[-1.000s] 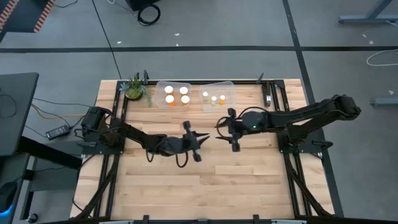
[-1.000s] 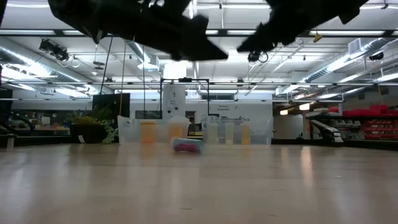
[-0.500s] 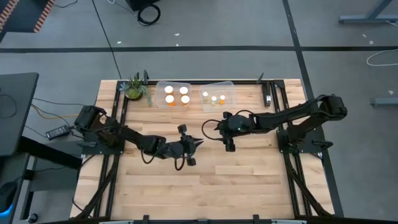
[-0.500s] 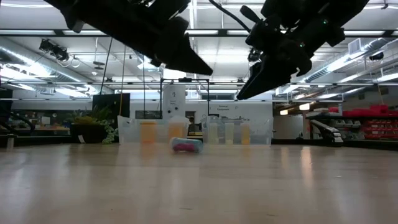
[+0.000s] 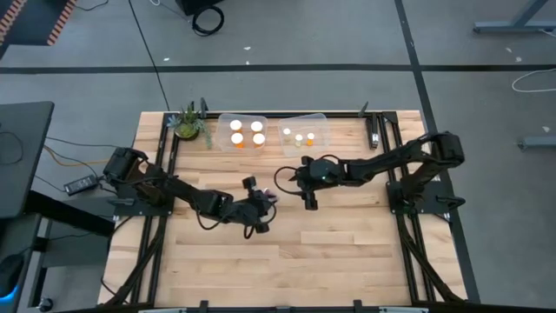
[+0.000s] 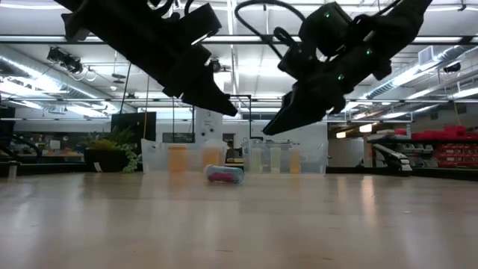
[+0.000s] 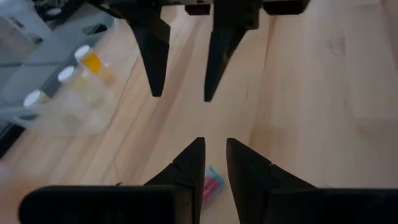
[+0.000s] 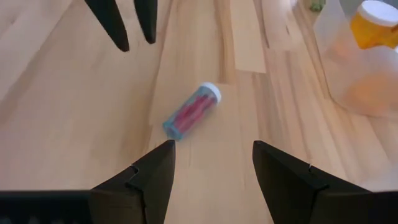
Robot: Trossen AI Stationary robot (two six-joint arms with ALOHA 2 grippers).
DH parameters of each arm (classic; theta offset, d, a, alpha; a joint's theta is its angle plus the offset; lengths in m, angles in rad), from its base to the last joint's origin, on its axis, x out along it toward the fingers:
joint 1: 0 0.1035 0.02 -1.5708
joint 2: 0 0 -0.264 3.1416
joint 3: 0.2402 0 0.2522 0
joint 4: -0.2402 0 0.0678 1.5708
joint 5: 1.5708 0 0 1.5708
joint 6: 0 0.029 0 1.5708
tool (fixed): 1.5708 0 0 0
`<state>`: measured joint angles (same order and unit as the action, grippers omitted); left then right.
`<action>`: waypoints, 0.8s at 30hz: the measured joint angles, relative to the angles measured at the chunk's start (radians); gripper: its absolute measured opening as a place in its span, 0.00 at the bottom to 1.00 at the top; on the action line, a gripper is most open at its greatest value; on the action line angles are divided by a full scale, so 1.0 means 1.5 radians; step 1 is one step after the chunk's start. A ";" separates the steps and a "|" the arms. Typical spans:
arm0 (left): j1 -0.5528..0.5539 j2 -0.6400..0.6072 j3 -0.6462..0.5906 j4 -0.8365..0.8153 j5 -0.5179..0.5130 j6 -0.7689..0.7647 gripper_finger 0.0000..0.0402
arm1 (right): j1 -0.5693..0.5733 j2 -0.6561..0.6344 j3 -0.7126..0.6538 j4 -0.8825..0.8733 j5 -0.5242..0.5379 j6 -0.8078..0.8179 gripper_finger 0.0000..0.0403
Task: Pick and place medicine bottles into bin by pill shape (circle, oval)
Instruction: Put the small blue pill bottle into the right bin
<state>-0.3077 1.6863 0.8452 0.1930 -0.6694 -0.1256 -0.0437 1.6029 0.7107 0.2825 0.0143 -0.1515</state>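
A small clear bottle with pink contents and a white cap lies on its side on the wooden table, between my two grippers; it also shows in the low view. My left gripper hovers above it, fingers narrowly open and empty, the bottle showing just under them. My right gripper is about half open and empty, slanting down toward the bottle from its right side. In the high view, the left gripper and the right gripper nearly meet at mid-table.
Two clear bins stand at the far edge: the left one holds orange bottles with white caps, the right one smaller bottles, two pale and one orange. A small green potted plant stands left of them. Bare wood lies toward the near edge.
My right gripper has moved toward the table's left edge and come down, tipping toward the lying bottle. My left gripper has drawn back toward the left edge and come down over the bottle. The bottle has stayed where it was.
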 joint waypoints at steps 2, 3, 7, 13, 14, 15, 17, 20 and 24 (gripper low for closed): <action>0.000 0.000 -0.001 -0.011 0.000 -0.013 0.19 | 0.000 0.024 0.000 0.031 0.000 -0.002 0.55; 0.000 0.000 -0.001 -0.011 -0.004 -0.014 0.19 | 0.000 0.037 0.000 0.052 0.000 -0.001 0.55; -0.001 -0.002 -0.001 -0.031 -0.014 -0.017 0.19 | 0.001 0.086 0.000 0.134 0.000 0.004 0.56; -0.018 -0.067 -0.001 -0.141 -0.051 -0.075 0.20 | 0.006 0.137 0.002 0.220 0.001 0.014 0.60; -0.023 -0.076 -0.001 -0.145 -0.060 -0.081 0.20 | 0.009 0.142 0.002 0.222 0.003 0.014 0.60; -0.027 -0.085 -0.001 -0.153 -0.069 -0.083 0.20 | 0.011 0.149 0.003 0.231 0.003 0.014 0.61; -0.037 -0.096 -0.001 -0.160 -0.082 -0.084 0.21 | 0.019 0.163 0.013 0.230 0.009 0.014 0.62; -0.048 -0.099 -0.002 -0.163 -0.096 -0.083 0.21 | 0.031 0.189 0.035 0.230 0.024 0.014 0.63; -0.053 -0.099 -0.002 -0.167 -0.100 -0.084 0.20 | 0.044 0.225 0.068 0.229 0.047 -0.001 0.63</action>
<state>-0.3866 1.5379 0.8417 -0.0582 -0.8188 -0.2512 0.0228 1.9403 0.8131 0.6258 0.0845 -0.1530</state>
